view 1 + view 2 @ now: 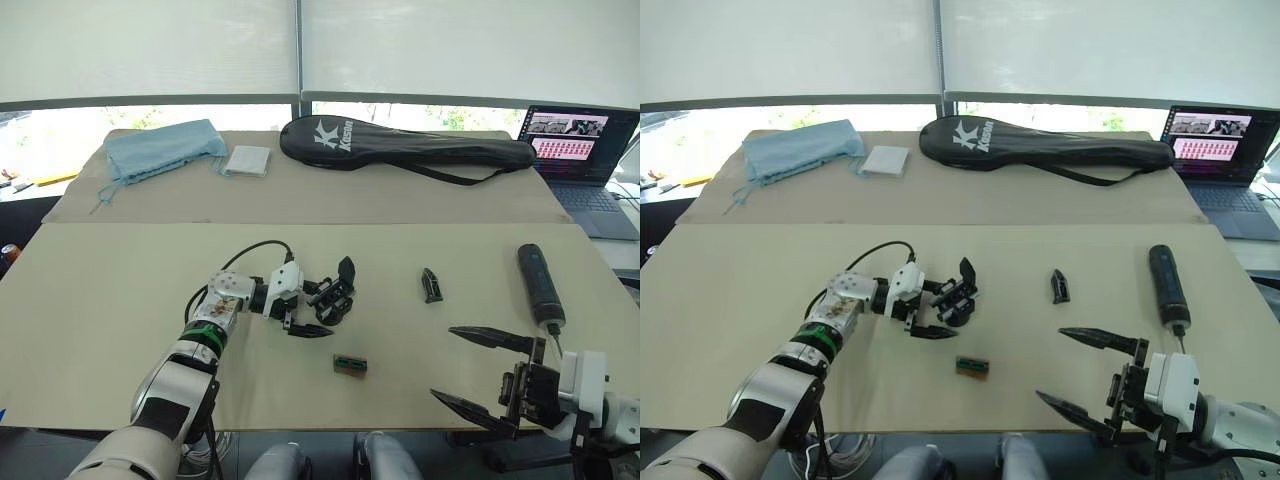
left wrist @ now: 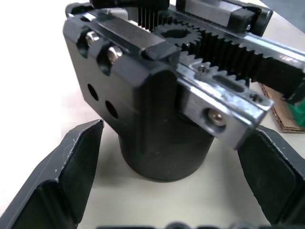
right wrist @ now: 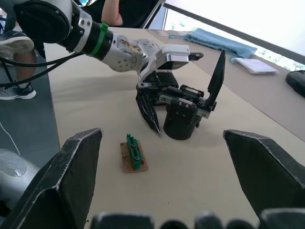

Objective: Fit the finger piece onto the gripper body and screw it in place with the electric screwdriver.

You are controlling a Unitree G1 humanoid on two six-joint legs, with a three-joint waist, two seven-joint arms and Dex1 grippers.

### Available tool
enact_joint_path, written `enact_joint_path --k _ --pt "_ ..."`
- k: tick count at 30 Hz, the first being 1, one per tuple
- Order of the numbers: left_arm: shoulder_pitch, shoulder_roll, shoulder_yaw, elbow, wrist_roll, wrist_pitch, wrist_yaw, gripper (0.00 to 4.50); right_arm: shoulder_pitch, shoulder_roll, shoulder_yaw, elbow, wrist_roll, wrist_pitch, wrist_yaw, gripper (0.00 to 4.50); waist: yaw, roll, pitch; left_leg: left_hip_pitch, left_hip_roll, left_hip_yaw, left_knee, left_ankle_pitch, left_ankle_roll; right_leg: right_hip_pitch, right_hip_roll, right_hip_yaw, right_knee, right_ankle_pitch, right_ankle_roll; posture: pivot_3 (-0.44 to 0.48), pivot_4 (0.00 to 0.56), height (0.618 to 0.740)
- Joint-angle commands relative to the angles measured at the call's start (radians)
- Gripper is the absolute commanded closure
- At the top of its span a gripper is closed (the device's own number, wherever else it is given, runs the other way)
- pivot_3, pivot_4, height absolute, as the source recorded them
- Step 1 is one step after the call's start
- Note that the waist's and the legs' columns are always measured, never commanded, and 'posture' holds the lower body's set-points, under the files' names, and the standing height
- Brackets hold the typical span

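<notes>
The gripper body (image 1: 338, 297), a chunky black block with one pointed finger sticking up, stands on the tan table left of centre. My left gripper (image 1: 322, 308) is open and straddles it. In the left wrist view a finger (image 2: 66, 171) sits on each side of the body (image 2: 143, 119) with a gap showing. The finger piece (image 1: 431, 285), a small black wedge, lies alone right of centre. Further right lies the electric screwdriver (image 1: 540, 287), its bit pointing toward me. My right gripper (image 1: 443, 363) hangs open and empty near the front right, short of the screwdriver.
A small green circuit board on a piece of brown cardboard (image 1: 349, 364) lies just in front of the gripper body. A black racket bag (image 1: 400, 145), a blue cloth (image 1: 160, 150) and a white pad (image 1: 247, 160) lie on the far table. A laptop (image 1: 585, 150) stands at the far right.
</notes>
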Motion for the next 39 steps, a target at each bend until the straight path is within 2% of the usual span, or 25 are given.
enact_joint_path --k 1,2,3,7,10,14,19,25,39 --pt "-0.015 0.001 0.027 0.02 0.007 -0.048 0.004 1.36 0.01 0.0 -0.035 -0.044 0.009 -0.001 -0.011 0.0 0.0 0.0 0.0 0.0 0.0 0.0 0.0 0.0 0.0 0.0 0.0 0.0 0.0 0.0 0.0 0.0 0.15 0.74" --pt "-0.013 0.002 0.034 0.02 0.004 -0.048 0.005 1.9 0.01 -0.001 -0.034 -0.044 0.009 -0.001 -0.012 0.0 -0.001 0.0 0.0 0.0 0.0 0.0 0.001 0.0 0.0 0.0 0.0 0.0 0.0 0.0 0.0 0.0 0.15 0.74" --pt "-0.008 0.003 0.041 0.013 -0.001 -0.052 0.002 2.25 0.01 -0.002 -0.035 -0.044 0.009 -0.001 -0.013 0.0 -0.002 0.0 0.0 0.0 0.0 0.0 0.001 0.0 0.0 0.0 0.0 0.0 0.0 0.0 0.0 0.0 0.15 0.74" --pt "0.049 0.013 0.067 -0.094 -0.05 -0.005 -0.022 2.24 0.009 -0.006 -0.036 -0.044 0.01 -0.001 -0.014 0.0 -0.004 0.0 0.0 0.0 0.0 0.0 0.001 0.0 0.0 0.0 0.0 0.0 0.0 0.0 0.0 0.0 0.15 0.74" --pt "0.172 0.028 0.068 -0.363 -0.105 0.106 -0.016 2.24 0.016 -0.005 -0.035 -0.045 0.011 0.0 -0.011 0.0 -0.011 0.0 0.0 -0.002 0.0 0.0 0.001 0.0 0.0 -0.003 0.0 0.001 0.0 0.0 0.0 0.0 0.15 0.74" --pt "0.362 0.042 0.073 -0.736 -0.096 0.282 0.182 2.24 0.038 0.004 -0.03 -0.056 0.01 0.002 -0.013 0.0 -0.011 0.0 0.0 -0.009 0.0 0.0 0.006 0.0 0.0 -0.01 0.0 0.002 0.004 0.0 0.0 0.0 0.15 0.74" --pt "0.541 0.026 0.067 -1.005 -0.013 0.435 0.455 2.24 0.044 0.007 -0.005 -0.068 0.005 0.012 -0.015 0.0 0.003 0.001 0.0 -0.011 0.0 0.001 0.007 0.0 0.0 -0.013 0.0 0.003 0.007 0.0 0.0 0.0 0.15 0.74" --pt "0.562 -0.008 0.028 -1.073 0.019 0.524 0.596 2.24 0.016 -0.01 -0.002 -0.054 0.012 0.02 0.002 0.0 0.005 0.0 0.0 -0.009 0.0 0.002 0.007 0.0 0.0 -0.012 0.0 0.003 0.01 0.0 0.0 0.0 0.15 0.74" --pt "0.564 -0.081 -0.094 -1.093 0.056 0.611 0.712 2.24 0.033 -0.002 -0.012 -0.052 -0.003 0.0 0.012 0.0 0.012 0.001 0.0 -0.008 0.0 0.002 0.007 0.0 -0.001 -0.011 -0.001 0.004 0.011 0.0 0.0 0.0 0.15 0.74"
